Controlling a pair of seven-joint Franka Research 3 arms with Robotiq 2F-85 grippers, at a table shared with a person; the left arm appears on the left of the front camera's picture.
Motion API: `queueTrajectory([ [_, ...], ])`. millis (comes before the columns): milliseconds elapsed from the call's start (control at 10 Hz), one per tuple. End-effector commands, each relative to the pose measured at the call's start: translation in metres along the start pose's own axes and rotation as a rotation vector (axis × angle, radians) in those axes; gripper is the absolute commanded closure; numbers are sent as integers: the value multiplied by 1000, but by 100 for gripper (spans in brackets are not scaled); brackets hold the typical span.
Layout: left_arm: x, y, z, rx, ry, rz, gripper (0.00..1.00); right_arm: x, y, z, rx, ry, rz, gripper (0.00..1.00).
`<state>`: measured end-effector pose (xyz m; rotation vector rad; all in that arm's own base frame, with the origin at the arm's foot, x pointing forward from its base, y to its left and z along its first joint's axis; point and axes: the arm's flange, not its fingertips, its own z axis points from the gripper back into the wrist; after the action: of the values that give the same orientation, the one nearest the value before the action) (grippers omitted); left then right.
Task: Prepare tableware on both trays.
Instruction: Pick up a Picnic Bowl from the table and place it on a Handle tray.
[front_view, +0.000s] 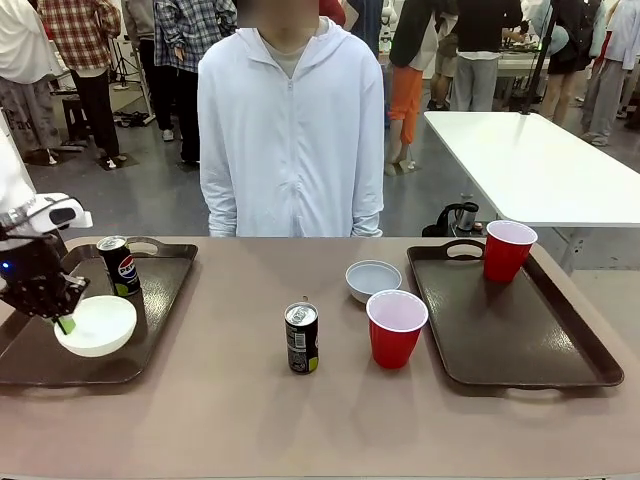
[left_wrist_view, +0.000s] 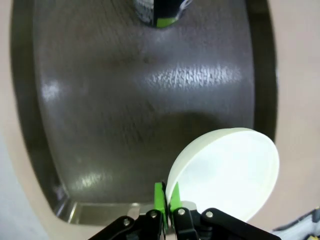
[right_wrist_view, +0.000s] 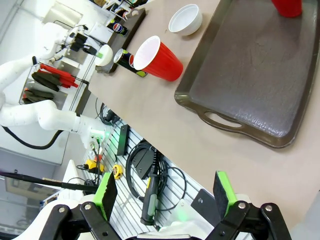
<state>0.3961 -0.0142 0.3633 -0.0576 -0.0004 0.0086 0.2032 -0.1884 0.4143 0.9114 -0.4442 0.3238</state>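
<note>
One bowl (front_view: 98, 325) is hanging by its rim, pinched in the left gripper (front_view: 62, 322), low over the left tray's (front_view: 160, 290) near end, with the tray floor right below it. The right gripper (right_wrist_view: 165, 192) is standing spread wide, well apart.

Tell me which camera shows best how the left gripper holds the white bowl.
The left wrist view: close up, the left gripper pinches the white bowl by its rim. The front view shows the bowl whole over the left tray, the grip less clear. The right wrist view shows it small and far off.
</note>
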Motion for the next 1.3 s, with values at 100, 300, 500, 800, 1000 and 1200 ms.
queueTrajectory([
  [100, -23, 1, -44, 28, -17, 28, 100, 1, 0, 0, 14, -12, 16, 0],
  [300, -25, 5, -34, 8, -53, 46, 36, 1, 0, 0, 14, -12, 16, 0],
  [500, -30, 5, -18, 2, -81, 48, 72, 1, 0, 0, 14, -12, 16, 0],
  [800, -38, -3, 22, -4, -102, -3, 0, 1, 0, 0, 14, -12, 16, 0],
  [1000, -43, -12, 52, -38, -81, -26, 0, 1, 0, 0, 14, -12, 16, 0],
  [1200, -43, -19, 74, -27, -69, -25, 0, 1, 0, 0, 14, -12, 16, 0],
])
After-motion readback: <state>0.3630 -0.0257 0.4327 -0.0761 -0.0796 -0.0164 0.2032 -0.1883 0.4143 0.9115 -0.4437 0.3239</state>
